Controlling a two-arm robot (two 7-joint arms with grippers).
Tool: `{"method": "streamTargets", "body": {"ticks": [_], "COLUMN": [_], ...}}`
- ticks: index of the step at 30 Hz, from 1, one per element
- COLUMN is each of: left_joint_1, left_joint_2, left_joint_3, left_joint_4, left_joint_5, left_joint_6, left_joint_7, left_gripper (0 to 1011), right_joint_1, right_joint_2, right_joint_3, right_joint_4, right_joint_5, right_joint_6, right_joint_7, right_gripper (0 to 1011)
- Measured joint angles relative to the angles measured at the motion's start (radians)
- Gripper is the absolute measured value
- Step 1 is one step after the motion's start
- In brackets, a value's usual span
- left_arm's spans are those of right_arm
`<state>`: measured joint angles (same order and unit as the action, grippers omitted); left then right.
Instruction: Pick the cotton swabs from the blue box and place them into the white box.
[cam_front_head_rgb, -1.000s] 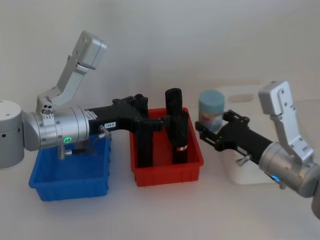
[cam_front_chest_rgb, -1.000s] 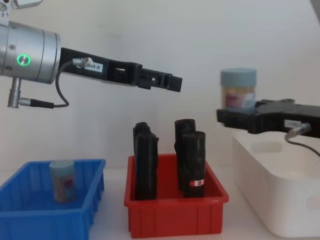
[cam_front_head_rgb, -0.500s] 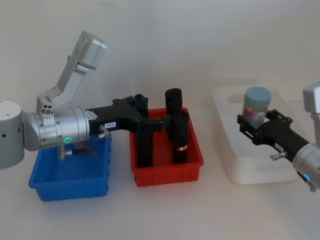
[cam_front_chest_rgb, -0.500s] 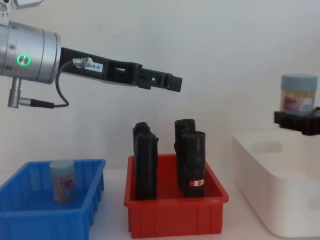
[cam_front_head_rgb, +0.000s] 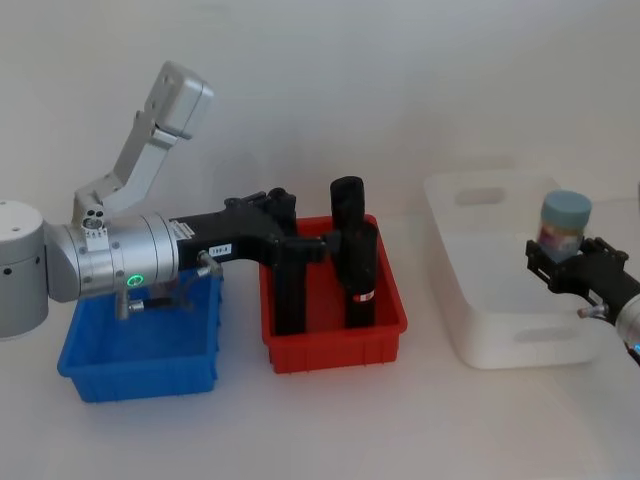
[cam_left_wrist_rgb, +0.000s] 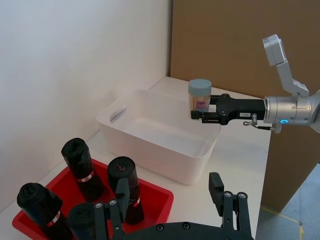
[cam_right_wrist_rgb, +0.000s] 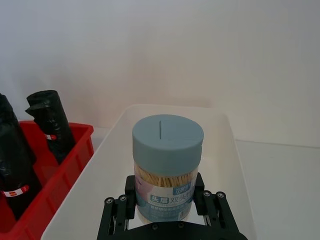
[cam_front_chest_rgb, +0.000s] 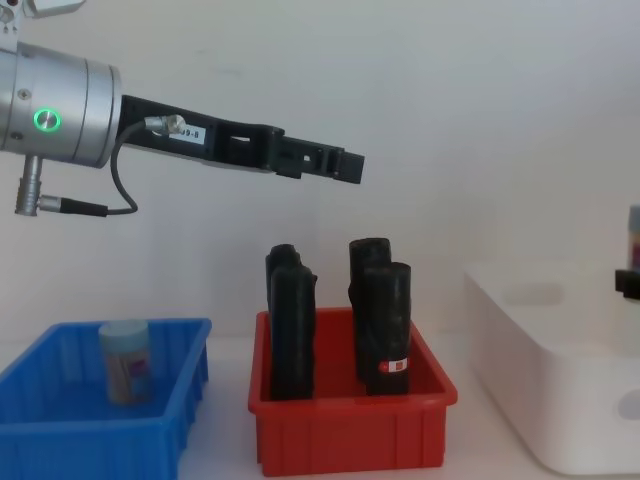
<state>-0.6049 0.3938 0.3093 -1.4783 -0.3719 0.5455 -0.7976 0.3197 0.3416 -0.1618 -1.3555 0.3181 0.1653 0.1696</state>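
Note:
My right gripper (cam_front_head_rgb: 566, 264) is shut on a cotton swabs jar (cam_front_head_rgb: 565, 221) with a pale blue lid. It holds the jar upright over the right part of the white box (cam_front_head_rgb: 490, 318). The right wrist view shows the jar (cam_right_wrist_rgb: 168, 165) between the gripper's fingers (cam_right_wrist_rgb: 116, 216), above the white box (cam_right_wrist_rgb: 227, 131). A second cotton swabs jar (cam_front_chest_rgb: 126, 361) stands in the blue box (cam_front_chest_rgb: 60, 440). My left gripper (cam_front_chest_rgb: 345, 167) hangs open high over the red bin, holding nothing.
A red bin (cam_front_head_rgb: 335, 345) with several tall black rolls (cam_front_head_rgb: 357, 262) stands between the blue box (cam_front_head_rgb: 140, 362) and the white box. My left arm's forearm stretches above the blue box and hides its inside in the head view.
My right gripper has carried the jar to the right, from beside the red bin to over the white box's right part, and lower. The left arm has not moved.

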Motion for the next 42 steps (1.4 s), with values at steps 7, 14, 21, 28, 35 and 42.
{"method": "streamTargets", "body": {"ticks": [7,14,21,28,35,42], "left_joint_1": [0.0,0.0,0.0,0.0,0.0,0.0], "left_joint_2": [0.0,0.0,0.0,0.0,0.0,0.0], "left_joint_3": [0.0,0.0,0.0,0.0,0.0,0.0], "left_joint_4": [0.0,0.0,0.0,0.0,0.0,0.0], "left_joint_5": [0.0,0.0,0.0,0.0,0.0,0.0], "left_joint_6": [0.0,0.0,0.0,0.0,0.0,0.0], "left_joint_7": [0.0,0.0,0.0,0.0,0.0,0.0], "left_gripper": [1004,1004,1004,1004,1004,1004], "right_joint_1": [0.033,0.052,0.06,0.059,0.046,0.023], "right_joint_2": [-0.006,-0.011,-0.012,-0.012,-0.008,-0.001], "right_joint_3": [0.001,0.001,0.001,0.005,0.011,0.019], "right_joint_4": [0.068,0.106,0.121,0.119,0.097,0.056], "right_joint_5": [-0.002,-0.008,-0.01,-0.008,-0.001,0.008], "right_joint_6": [0.016,0.02,0.013,-0.013,-0.059,-0.107], "right_joint_7": [-0.002,0.005,0.011,0.011,0.006,-0.007], "right_gripper": [650,811,986,1001,1001,1001]}}
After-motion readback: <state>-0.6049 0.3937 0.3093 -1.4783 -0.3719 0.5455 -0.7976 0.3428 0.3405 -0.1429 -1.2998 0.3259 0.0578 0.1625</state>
